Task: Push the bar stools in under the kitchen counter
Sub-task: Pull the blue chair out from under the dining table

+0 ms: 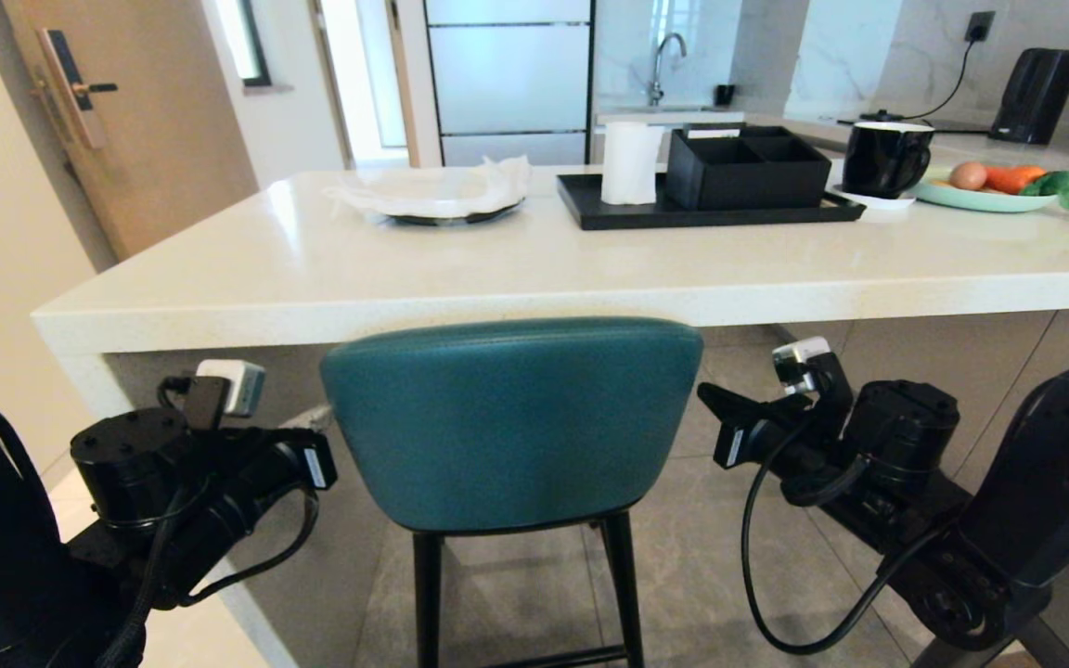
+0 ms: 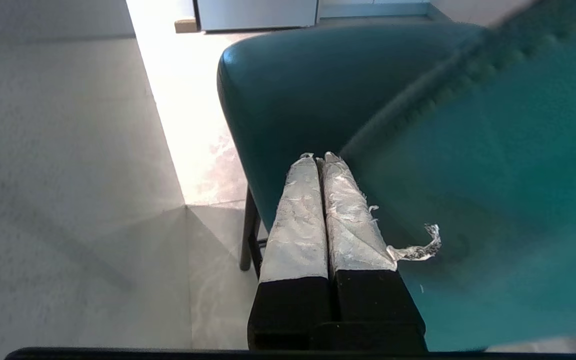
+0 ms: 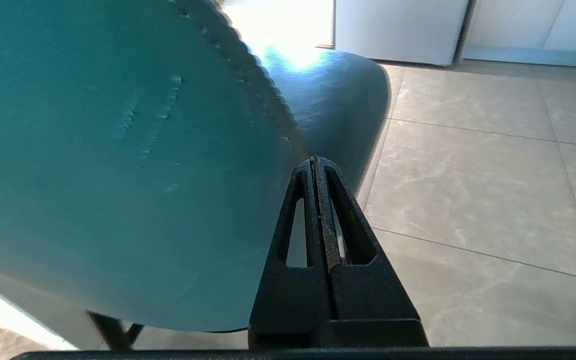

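Observation:
One bar stool, teal leather with a curved back and thin black legs, stands just in front of the kitchen counter, its back just below the white slab's front edge. My left arm flanks the stool on one side and my right arm on the other. The left gripper, with silver-taped fingers, is shut and empty, its tips against the stool's teal side. The right gripper, black, is shut and empty, its tip at the stitched edge of the stool's back.
On the counter stand a black tray with a paper roll and a black box, a black mug, a plate of vegetables and a wrapped plate. Grey floor tiles lie below.

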Available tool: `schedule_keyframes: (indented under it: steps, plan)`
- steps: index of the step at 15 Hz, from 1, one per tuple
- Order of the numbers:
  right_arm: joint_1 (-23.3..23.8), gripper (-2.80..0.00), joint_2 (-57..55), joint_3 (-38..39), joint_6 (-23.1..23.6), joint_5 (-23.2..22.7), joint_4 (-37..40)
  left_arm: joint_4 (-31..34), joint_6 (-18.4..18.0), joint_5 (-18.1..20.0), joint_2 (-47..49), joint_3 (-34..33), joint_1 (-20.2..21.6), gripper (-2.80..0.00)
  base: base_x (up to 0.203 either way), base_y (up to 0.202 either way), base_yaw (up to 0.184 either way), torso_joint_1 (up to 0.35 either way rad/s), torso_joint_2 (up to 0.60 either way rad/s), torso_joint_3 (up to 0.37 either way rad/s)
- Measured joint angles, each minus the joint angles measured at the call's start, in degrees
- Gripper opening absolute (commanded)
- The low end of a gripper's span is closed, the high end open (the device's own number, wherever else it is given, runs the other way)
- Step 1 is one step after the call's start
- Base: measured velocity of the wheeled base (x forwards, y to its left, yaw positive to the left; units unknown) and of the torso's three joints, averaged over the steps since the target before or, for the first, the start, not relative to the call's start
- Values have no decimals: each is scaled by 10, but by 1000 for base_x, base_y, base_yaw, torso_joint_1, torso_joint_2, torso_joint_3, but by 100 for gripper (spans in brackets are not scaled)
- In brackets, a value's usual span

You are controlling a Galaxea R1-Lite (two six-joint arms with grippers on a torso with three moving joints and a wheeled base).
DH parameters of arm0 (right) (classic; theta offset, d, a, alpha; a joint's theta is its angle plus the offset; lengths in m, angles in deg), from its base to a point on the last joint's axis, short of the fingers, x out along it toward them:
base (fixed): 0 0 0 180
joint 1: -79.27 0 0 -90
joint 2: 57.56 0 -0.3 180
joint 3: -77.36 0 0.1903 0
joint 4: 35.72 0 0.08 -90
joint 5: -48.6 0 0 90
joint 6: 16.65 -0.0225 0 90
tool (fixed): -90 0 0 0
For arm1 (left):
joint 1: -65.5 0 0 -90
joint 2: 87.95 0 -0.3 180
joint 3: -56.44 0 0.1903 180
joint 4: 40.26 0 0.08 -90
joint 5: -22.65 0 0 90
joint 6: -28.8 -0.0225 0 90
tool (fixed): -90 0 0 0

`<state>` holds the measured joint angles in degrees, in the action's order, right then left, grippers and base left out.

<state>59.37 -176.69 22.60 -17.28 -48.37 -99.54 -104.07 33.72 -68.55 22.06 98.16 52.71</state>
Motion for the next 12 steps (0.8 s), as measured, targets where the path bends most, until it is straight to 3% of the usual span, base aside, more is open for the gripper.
schedule_keyframes:
  steps: [4,12]
  plan:
    - [-18,-280,6,34,22,101,0,0,0,-2,-26,-31,-2,-280,0,0,0,0,0,0]
    - [-22,-280,20,53,21,104,0,0,-2,-2,-39,-43,0,-280,0,0,0,0,0,0]
